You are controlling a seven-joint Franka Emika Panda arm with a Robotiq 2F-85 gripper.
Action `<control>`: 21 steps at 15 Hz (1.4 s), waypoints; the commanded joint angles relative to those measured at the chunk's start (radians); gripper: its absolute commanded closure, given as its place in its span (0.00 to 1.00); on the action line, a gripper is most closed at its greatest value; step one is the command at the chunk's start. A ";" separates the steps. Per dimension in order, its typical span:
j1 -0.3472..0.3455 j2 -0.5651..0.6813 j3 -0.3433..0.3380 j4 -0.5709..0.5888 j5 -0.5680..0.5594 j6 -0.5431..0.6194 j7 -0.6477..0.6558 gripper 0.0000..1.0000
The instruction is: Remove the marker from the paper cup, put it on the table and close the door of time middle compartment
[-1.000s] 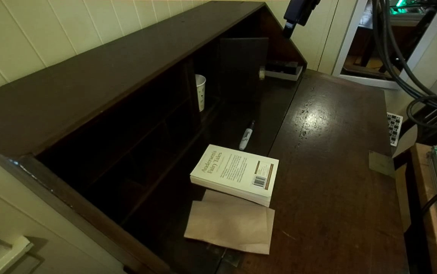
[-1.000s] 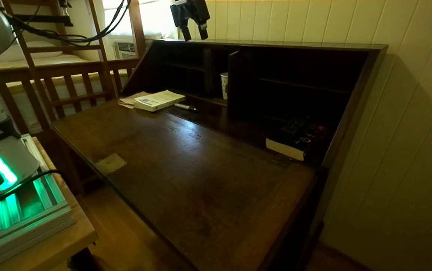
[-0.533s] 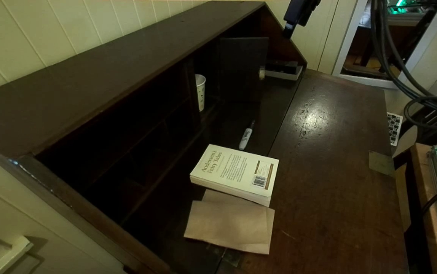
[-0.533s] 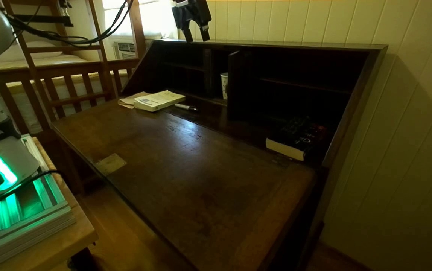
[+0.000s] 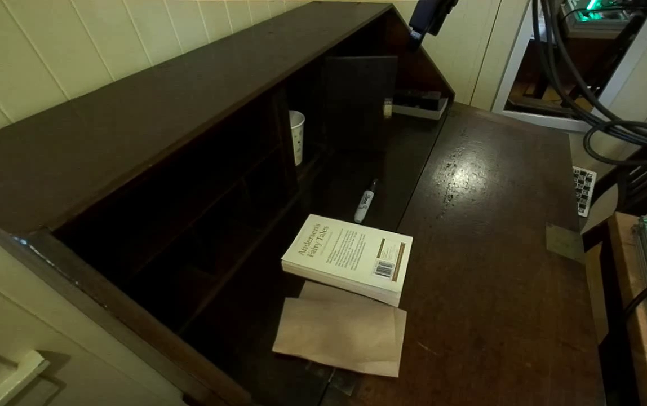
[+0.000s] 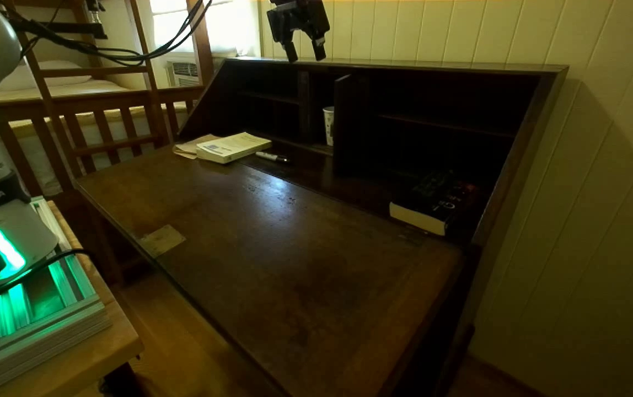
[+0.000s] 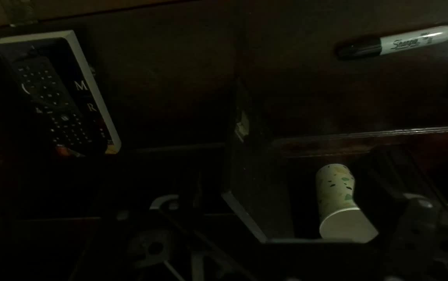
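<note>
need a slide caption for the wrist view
Marker lying on the dark desk, with the compartment door standing open beside a speckled paper cup.

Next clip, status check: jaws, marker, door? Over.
Jaws open, nothing between them. Marker lying on table, beside white book. Door standing open; nothing seems to block its swing.

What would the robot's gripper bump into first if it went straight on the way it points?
Most likely the open door: in the wrist view it shows in the gap of the open gripper. Depth is hard to judge, though, so the gripper might slip past it toward the paper cup.
</note>
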 commanded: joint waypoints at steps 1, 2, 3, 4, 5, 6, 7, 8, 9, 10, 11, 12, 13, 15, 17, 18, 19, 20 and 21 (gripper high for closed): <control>-0.102 -0.111 0.095 0.066 -0.058 0.000 -0.063 0.00; -0.138 -0.121 0.125 0.079 -0.077 -0.012 -0.071 0.00; -0.174 -0.126 0.159 0.081 -0.098 -0.002 -0.077 0.00; -0.206 -0.140 0.191 0.085 -0.117 0.011 -0.090 0.00; -0.218 -0.153 0.206 0.088 -0.142 0.021 -0.097 0.00; -0.245 -0.170 0.237 0.093 -0.157 0.024 -0.113 0.00; -0.266 -0.183 0.265 0.093 -0.164 0.037 -0.119 0.00; -0.283 -0.206 0.290 0.098 -0.164 0.038 -0.130 0.00; -0.302 -0.225 0.318 0.098 -0.161 0.040 -0.144 0.00; -0.322 -0.242 0.346 0.096 -0.157 0.038 -0.156 0.00; -0.340 -0.245 0.369 0.094 -0.155 0.036 -0.166 0.00; -0.358 -0.253 0.391 0.091 -0.151 0.032 -0.178 0.00; -0.377 -0.258 0.412 0.087 -0.147 0.037 -0.194 0.00; -0.412 -0.257 0.445 0.085 -0.136 0.041 -0.219 0.00; -0.444 -0.250 0.474 0.083 -0.124 0.048 -0.243 0.00; -0.462 -0.247 0.488 0.084 -0.119 0.050 -0.256 0.00; -0.480 -0.242 0.503 0.084 -0.112 0.053 -0.269 0.00; -0.498 -0.241 0.520 0.083 -0.096 0.058 -0.274 0.00; -0.515 -0.242 0.538 0.082 -0.080 0.063 -0.286 0.00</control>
